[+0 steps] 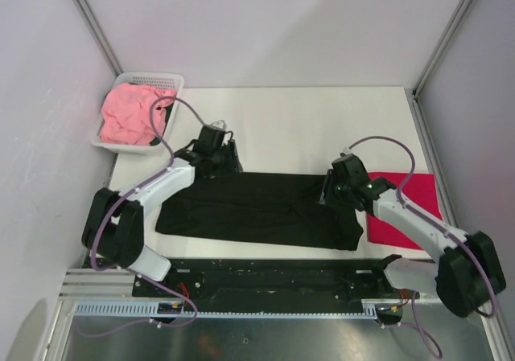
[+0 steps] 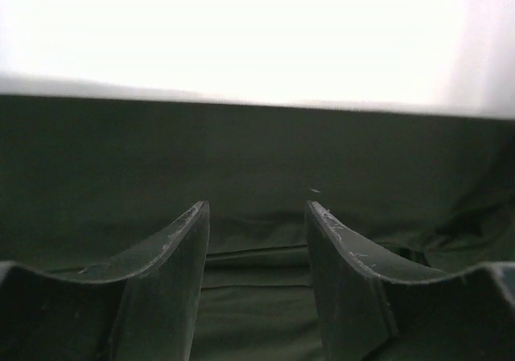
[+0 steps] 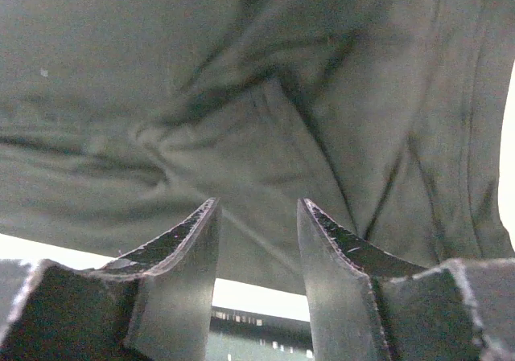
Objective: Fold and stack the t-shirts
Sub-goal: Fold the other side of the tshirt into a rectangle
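The left tool (image 2: 256, 208) and right tool (image 3: 257, 204) stand parted, empty, over the spread black t-shirt (image 1: 257, 208).

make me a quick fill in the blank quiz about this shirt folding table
1. The pink t-shirt lies in the white ____.
2. The left gripper and the right gripper are both over the black t-shirt, and both have their jaws ____.
3. The red t-shirt lies flat beside the ____ arm.

Missing words: basket; open; right.
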Motion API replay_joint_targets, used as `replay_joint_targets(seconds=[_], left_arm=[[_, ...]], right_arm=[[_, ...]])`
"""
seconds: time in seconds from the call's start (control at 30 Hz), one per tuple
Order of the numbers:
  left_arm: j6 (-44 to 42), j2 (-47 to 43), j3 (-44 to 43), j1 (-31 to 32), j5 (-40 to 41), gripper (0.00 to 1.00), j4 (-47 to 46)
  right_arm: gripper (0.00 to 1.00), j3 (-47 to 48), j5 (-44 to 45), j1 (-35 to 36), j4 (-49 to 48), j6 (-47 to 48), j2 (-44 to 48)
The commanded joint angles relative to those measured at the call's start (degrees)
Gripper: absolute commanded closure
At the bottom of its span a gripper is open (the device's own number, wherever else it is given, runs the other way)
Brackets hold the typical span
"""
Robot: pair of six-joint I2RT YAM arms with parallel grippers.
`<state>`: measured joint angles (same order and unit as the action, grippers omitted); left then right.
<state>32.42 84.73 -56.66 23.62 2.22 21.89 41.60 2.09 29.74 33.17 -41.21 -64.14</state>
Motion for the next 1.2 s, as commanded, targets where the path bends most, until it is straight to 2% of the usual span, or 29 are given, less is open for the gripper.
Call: replay_joint_targets(seconds=[0.0,0.2,0.47,0.57,0.73,0.8,0.9,1.17], left_arm=[[-2.4,4.2,-2.4,2.8,-8.1,0.45,-3.3],[-3.1,4.3,-1.0,3.2,-9.1,0.45,-3.3],[-2.7,4.1,-0.2,3.2,-9.6,0.47,-3.3],[-2.5,4.1,-0.3,3.2,-9.8,0.48,-3.3],[-2.5,3.9,-0.2,3.2,-10.0,0.49,-3.2],[-2.5,3.7,-0.1,3.2,-10.0,0.5,-3.2],[-2.4,3.3,0.2,3.2,-10.3,0.5,-3.2],[-2.3,2.0,0.9,3.2,-11.9,0.51,-3.2]], right_arm=[[0.51,3.8,3.8,-1.8,-12.2,5.4,-8.1],[0.46,4.9,3.8,-3.4,-14.8,7.5,-14.5],[0.48,4.9,1.4,-1.7,-16.1,6.9,-16.7],[0.59,4.9,1.5,-0.4,-15.9,6.0,-17.4],[0.86,4.9,1.5,1.0,-14.4,4.4,-16.5],[0.93,4.9,1.7,1.9,-13.3,3.4,-15.1],[0.97,4.9,2.3,4.6,-11.3,1.6,-12.8],[0.98,4.9,3.5,14.7,-8.4,-5.7,-10.7]])
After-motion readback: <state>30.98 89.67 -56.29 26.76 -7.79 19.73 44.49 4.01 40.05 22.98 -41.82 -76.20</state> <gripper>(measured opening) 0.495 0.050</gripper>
